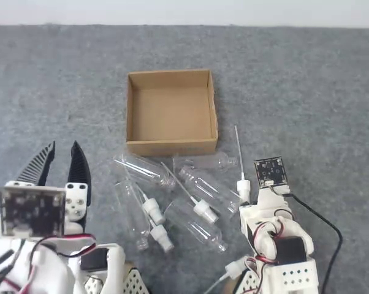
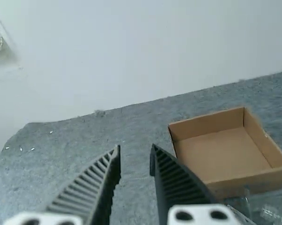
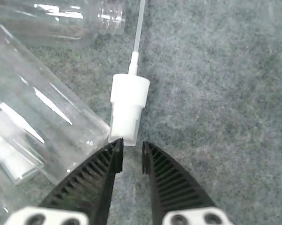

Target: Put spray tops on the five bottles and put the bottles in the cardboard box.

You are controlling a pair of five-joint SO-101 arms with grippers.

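Left gripper (image 2: pixel 134 160): parted narrowly, nothing held, raised above the grey tabletop (image 1: pixel 307 92).
Right gripper (image 3: pixel 131 149): narrowly parted, tips set at the end of a white spray top (image 3: pixel 128 108).
Bottles (image 1: pixel 204 184): laid clustered just before the cardboard box (image 1: pixel 172 147).

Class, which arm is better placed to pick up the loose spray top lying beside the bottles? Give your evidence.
Right. The right gripper is open with its fingertips just short of the spray top. The left gripper is open over bare mat, away from the bottles.
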